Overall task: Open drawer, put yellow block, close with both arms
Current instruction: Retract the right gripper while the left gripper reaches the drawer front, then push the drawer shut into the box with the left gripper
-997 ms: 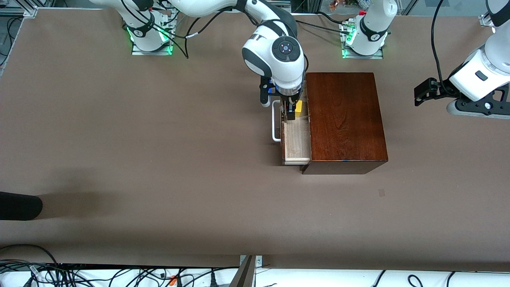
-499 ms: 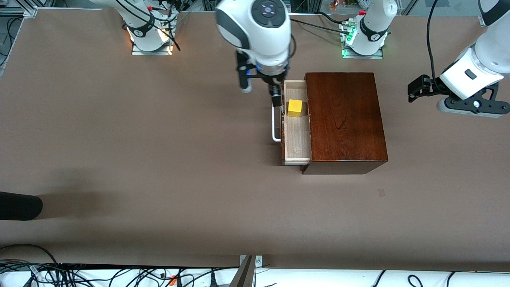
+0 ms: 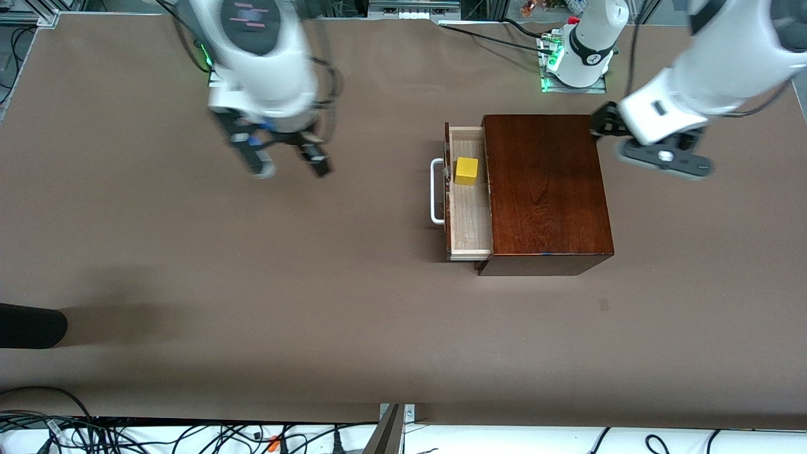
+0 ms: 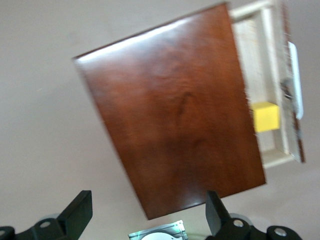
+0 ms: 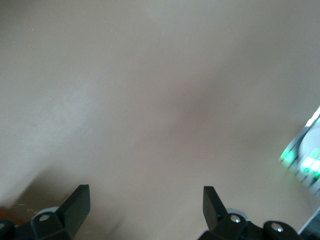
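The drawer point(image 3: 470, 221) of the dark mahogany box point(image 3: 545, 189) stands pulled out, its white handle point(image 3: 435, 192) toward the right arm's end. The yellow block point(image 3: 466, 170) lies in the drawer's tray, at the end nearer the bases. My right gripper point(image 3: 315, 161) is open and empty over bare table toward the right arm's end, and its wrist view point(image 5: 145, 207) shows tabletop and an arm's base at the right edge. My left gripper point(image 3: 600, 124) is open and empty over the box's edge at the left arm's end. The left wrist view point(image 4: 147, 215) shows the box point(image 4: 175, 120), drawer point(image 4: 260, 65) and block point(image 4: 266, 116).
A dark rounded object point(image 3: 31, 325) juts in at the table edge at the right arm's end. Cables point(image 3: 189, 435) lie along the edge nearest the front camera. The left arm's base point(image 3: 577, 63) stands just past the box.
My right gripper has let go of the yellow block in the drawer, lifted, and swung away toward its own end. My left arm has moved in to the box's edge.
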Action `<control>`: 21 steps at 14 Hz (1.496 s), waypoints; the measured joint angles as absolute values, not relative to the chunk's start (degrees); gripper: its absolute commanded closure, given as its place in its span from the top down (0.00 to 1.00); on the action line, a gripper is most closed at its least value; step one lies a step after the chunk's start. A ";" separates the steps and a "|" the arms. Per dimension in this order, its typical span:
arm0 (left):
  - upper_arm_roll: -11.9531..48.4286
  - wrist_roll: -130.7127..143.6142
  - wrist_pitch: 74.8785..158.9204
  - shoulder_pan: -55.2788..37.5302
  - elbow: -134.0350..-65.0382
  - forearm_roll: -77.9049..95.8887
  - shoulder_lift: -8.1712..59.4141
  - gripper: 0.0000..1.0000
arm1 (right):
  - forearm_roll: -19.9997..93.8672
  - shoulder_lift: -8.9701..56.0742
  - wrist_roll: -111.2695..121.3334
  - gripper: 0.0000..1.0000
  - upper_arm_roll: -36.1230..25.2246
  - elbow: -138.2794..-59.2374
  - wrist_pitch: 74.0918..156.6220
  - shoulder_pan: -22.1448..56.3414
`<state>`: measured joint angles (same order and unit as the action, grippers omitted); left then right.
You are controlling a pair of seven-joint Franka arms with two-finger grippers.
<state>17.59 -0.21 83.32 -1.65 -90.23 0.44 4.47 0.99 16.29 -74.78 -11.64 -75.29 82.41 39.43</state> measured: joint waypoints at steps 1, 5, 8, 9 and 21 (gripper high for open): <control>20.09 -0.07 83.38 -1.89 -89.91 0.44 5.21 1.00 | 0.99 13.40 -68.52 1.00 -14.59 -78.29 82.42 39.31; 25.17 -1.54 83.92 -5.26 -86.47 1.27 10.51 1.00 | 0.83 5.85 -48.44 1.00 -20.49 -86.53 83.23 35.44; 25.75 -9.55 87.91 -8.54 -83.61 5.29 16.85 1.00 | 0.71 3.49 -31.63 1.00 -18.92 -88.97 84.84 27.10; 26.22 -12.57 89.96 -9.47 -82.99 6.00 18.80 1.00 | 0.70 3.11 -26.15 1.00 -16.86 -89.22 85.21 23.04; 26.88 -52.91 105.53 -22.94 -82.63 -6.71 34.67 1.00 | 0.63 2.79 -1.15 1.00 -1.79 -89.43 88.71 1.58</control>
<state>26.88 -52.91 105.53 -22.94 -82.63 -6.71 34.67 0.63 2.79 -1.15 -1.79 -89.43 88.71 1.58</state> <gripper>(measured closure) 0.000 0.000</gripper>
